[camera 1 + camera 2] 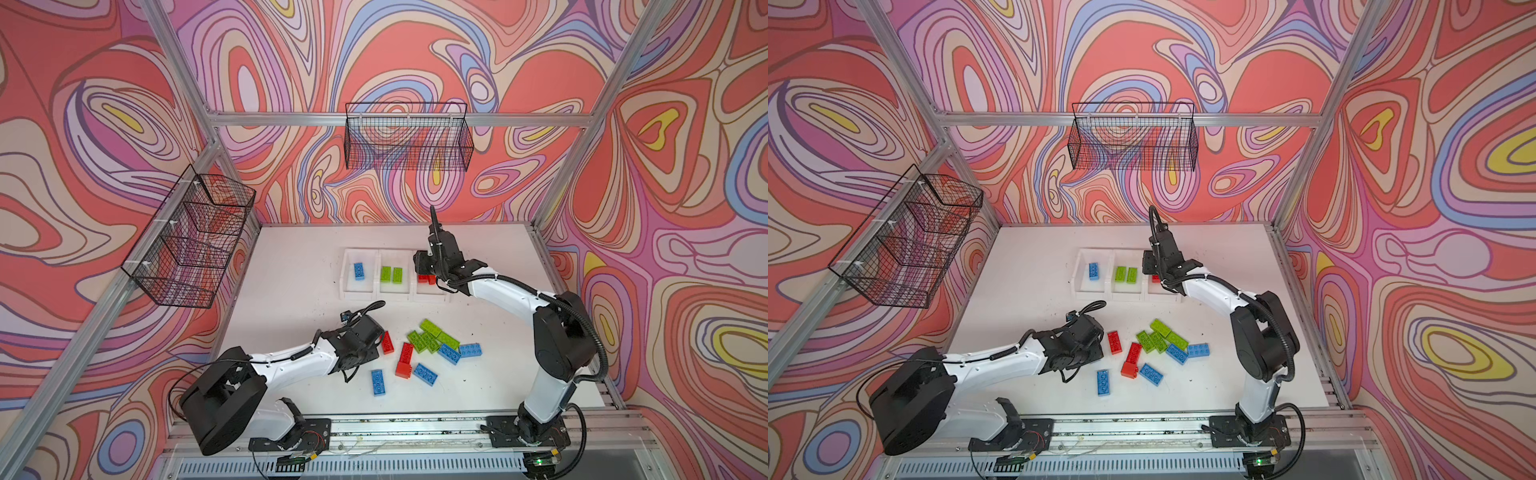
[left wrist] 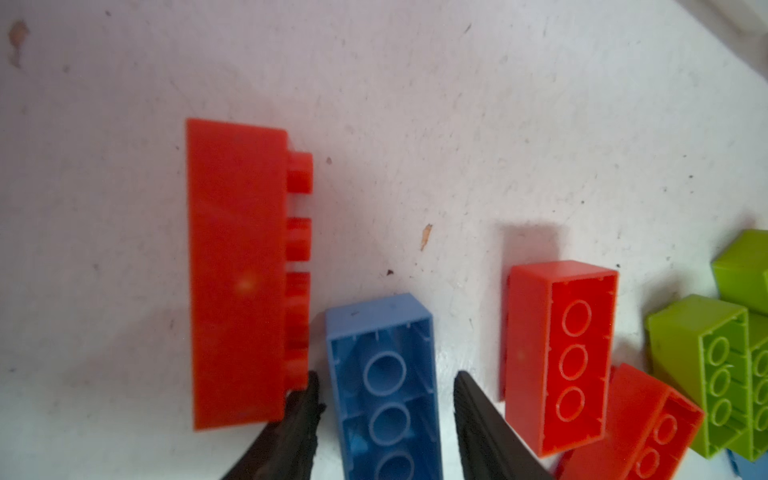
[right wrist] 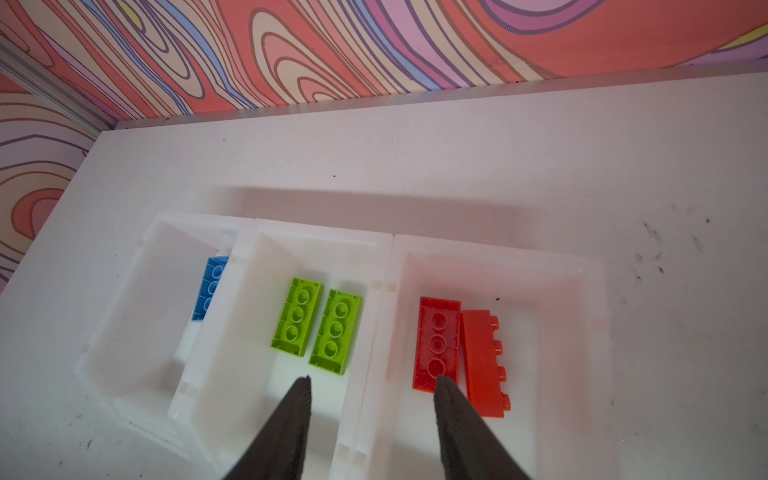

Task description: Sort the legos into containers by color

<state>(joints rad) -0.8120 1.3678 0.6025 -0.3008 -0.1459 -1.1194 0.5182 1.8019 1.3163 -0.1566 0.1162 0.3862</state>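
**Near:** left gripper (image 2: 386,376), claw standing partly apart and carrying nothing, is framing a loose blue brick (image 2: 384,415) between its fingers. The brick is lying hollow side up on the table (image 1: 291,299), and the claw is likely lining up a pick. Red bricks (image 1: 405,359) and lime green bricks (image 1: 430,338) are lying unsorted just right of it.

**Far:** containers (image 3: 324,230) are keeping one colour per bin, left to right: binned blue brick (image 3: 210,286), green pair (image 3: 297,316), red pair (image 3: 438,343). Right gripper (image 3: 374,378) is hanging above them, claw parted and empty.

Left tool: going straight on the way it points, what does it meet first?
Most likely the blue brick, hollow side up, straddled by the open left tool; how near is unclear.
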